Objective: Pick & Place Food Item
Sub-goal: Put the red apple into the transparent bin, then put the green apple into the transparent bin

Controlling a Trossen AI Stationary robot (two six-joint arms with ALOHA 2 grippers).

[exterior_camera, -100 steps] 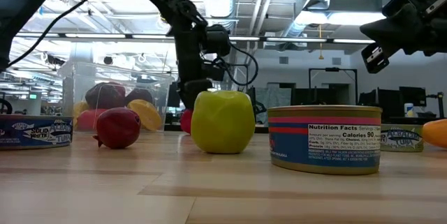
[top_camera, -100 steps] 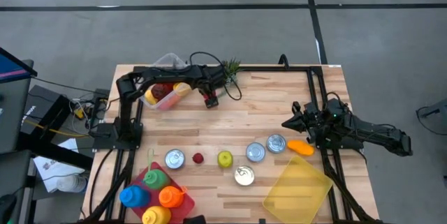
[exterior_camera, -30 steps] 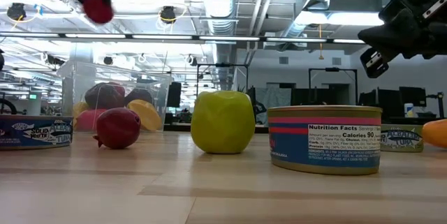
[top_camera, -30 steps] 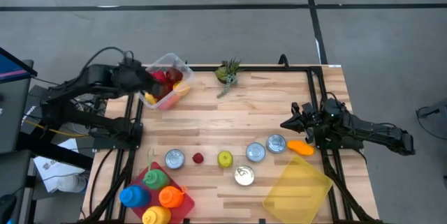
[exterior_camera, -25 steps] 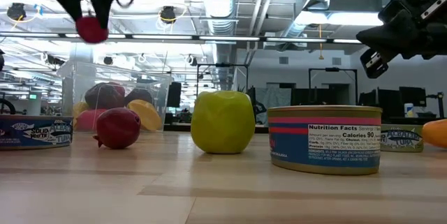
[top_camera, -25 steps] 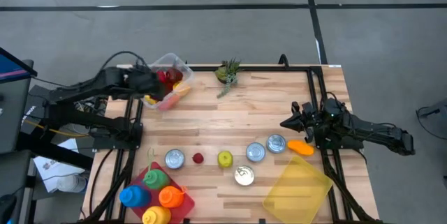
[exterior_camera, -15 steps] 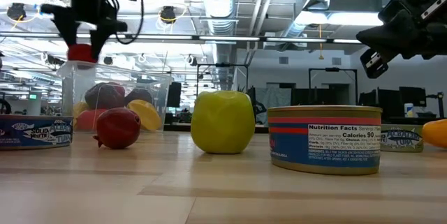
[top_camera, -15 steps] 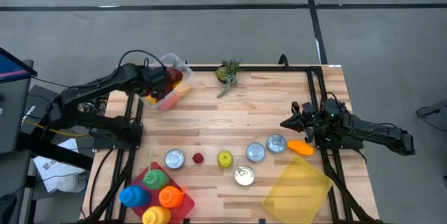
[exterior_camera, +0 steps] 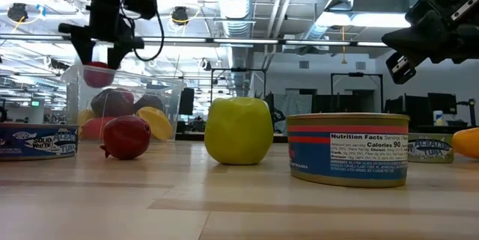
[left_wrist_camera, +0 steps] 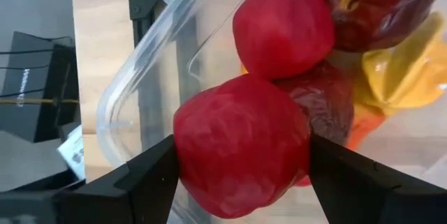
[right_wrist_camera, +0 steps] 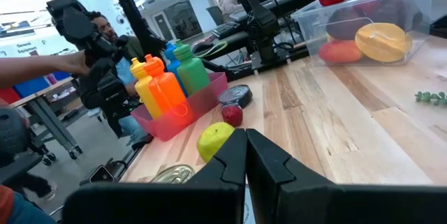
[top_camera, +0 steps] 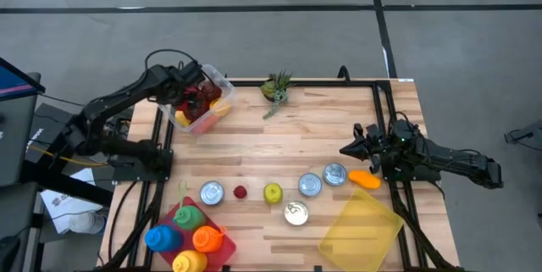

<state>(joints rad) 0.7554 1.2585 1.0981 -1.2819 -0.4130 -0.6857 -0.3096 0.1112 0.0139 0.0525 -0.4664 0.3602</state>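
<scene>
Two fingers of the left gripper (left_wrist_camera: 241, 175) are clamped on a red fruit (left_wrist_camera: 241, 144), one finger on each side of it. In the low view the left gripper (exterior_camera: 101, 49) holds this fruit at the rim of the clear plastic bin (exterior_camera: 123, 105), above the produce already inside. The bin (top_camera: 196, 98) stands at the far left corner of the wooden table (top_camera: 279, 149). Its contents include another red fruit (left_wrist_camera: 283, 25), a dark red fruit (left_wrist_camera: 367, 8) and a yellow piece (left_wrist_camera: 408, 70).

The right gripper (right_wrist_camera: 244, 158) is fully closed and holds nothing. It hangs above the table near the right edge (top_camera: 356, 147), well apart from the bin.

On the near half of the table lie a row of items: a tin can (top_camera: 211, 192), a small red fruit (top_camera: 240, 192), a green apple (top_camera: 273, 192), and further cans (top_camera: 310, 185). An orange carrot-like item (top_camera: 365, 178) lies just beside the right gripper. A yellow tray (top_camera: 359, 230) occupies the near right corner. A pink holder with coloured bottles (top_camera: 186, 231) occupies the near left corner. A small green plant (top_camera: 276, 86) stands at the far edge.
</scene>
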